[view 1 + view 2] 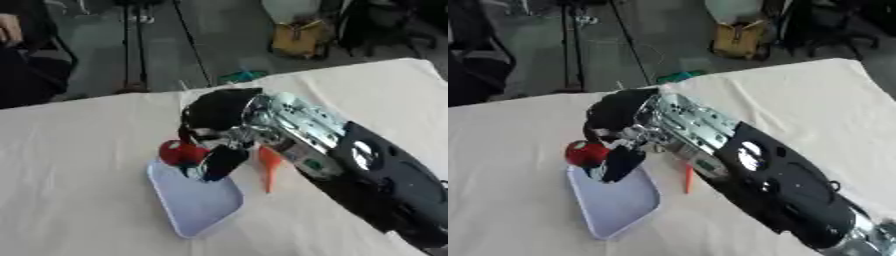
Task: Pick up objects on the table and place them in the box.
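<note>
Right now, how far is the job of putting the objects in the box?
Done: nothing lies in the shallow lavender box yet. In hand: the right hand holds a red round object above the box's far end. Left: the orange carrot-shaped object lies on the table beside the box.

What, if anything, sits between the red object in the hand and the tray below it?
Nothing visible. The right hand holds the red object right over the far end of the tray. The orange carrot-shaped piece lies beside the tray, not in the path.

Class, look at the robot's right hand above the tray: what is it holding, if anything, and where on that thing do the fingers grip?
The right hand holds a round red object over the pale tray, its fingers curled around the object's upper side.
</note>
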Robot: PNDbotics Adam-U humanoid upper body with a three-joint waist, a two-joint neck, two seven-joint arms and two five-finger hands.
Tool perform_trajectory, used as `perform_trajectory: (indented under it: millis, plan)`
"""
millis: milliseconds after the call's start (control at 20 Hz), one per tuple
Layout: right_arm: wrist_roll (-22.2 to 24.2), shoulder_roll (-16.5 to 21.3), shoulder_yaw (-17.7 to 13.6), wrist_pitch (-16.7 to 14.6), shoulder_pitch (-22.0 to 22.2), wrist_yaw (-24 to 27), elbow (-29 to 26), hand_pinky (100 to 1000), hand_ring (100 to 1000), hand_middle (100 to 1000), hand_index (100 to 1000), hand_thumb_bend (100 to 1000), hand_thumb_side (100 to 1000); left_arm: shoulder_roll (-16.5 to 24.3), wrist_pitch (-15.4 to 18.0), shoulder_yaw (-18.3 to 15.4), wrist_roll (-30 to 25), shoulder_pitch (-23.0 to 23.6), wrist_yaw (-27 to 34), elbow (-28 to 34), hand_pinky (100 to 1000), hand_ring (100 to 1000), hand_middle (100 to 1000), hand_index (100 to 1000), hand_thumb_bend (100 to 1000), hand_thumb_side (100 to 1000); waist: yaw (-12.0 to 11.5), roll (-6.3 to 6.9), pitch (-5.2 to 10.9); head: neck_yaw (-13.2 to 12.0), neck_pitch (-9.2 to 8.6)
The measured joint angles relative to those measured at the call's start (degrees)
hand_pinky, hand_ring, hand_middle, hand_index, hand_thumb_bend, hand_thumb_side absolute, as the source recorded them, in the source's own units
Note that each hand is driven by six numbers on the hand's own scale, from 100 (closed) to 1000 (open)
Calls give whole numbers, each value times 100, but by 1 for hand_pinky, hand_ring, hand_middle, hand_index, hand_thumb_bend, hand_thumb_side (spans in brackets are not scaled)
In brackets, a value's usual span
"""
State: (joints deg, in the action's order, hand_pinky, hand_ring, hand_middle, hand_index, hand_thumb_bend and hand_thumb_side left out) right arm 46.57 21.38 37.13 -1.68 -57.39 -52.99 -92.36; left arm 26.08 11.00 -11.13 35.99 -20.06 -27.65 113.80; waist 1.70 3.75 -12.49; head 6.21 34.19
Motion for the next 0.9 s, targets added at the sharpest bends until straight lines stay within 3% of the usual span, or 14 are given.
perform_trajectory:
  millis: [250,900]
  plan:
    - [121,-2,36,-120,1,74,66,901,917,761,824,354,838,0,-1,0,0,-1,0,0,793,828,826,762,100,841,-5,-7,-1,7,-4]
    - [223,2,28,-231,-60,72,65,904,919,751,795,279,815,0,-12,0,9,-4,0,0,793,828,826,762,100,839,11,-31,-1,25,-29]
